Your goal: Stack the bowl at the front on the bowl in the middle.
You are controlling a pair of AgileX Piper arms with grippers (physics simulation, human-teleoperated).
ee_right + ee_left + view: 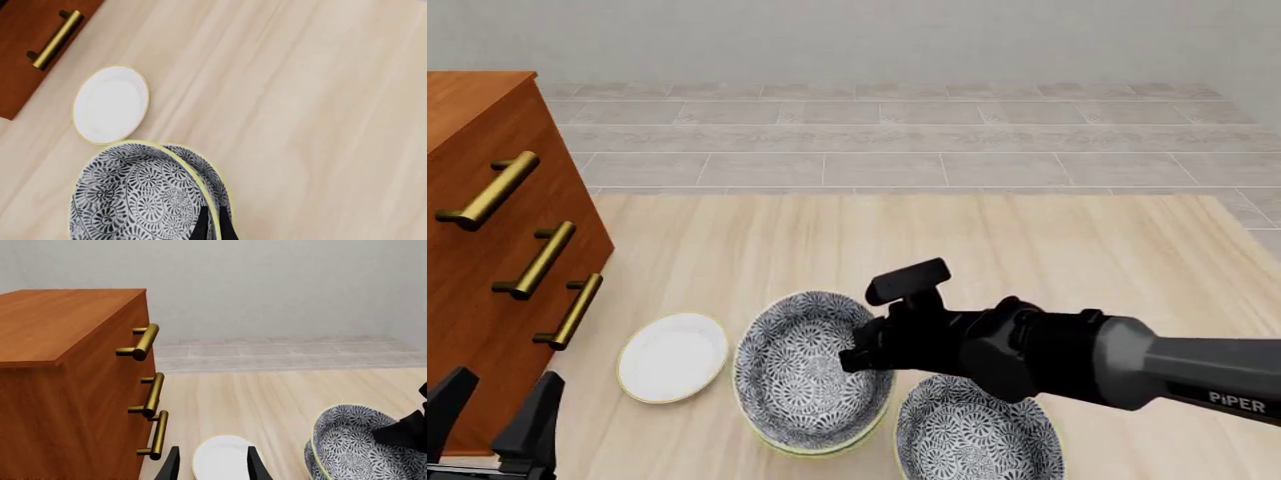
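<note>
1. While the left gripper [494, 420] hung idle at the near left edge with its jaws apart and holding nothing, the wooden drawer unit [487, 250] stood just beside it.
2. Next came the small white plate [673, 357], lying flat on the table [1028, 250] and close to the bowls, though not touching them.
3. At centre, the right gripper [212, 225] pinched the rim of a patterned bowl [807, 365], jaws closed on its wall; I took this for the bowl at the front, tilted above the bowl in the middle [217, 182], whose rim peeked out beneath.
4. Done well, the step called for levelling the held bowl, centring it over the lower rim, and only then letting go.
5. Rightmost, a third bowl [977, 430] sat very near the stack, a risk to the forearm passing above it.
</note>
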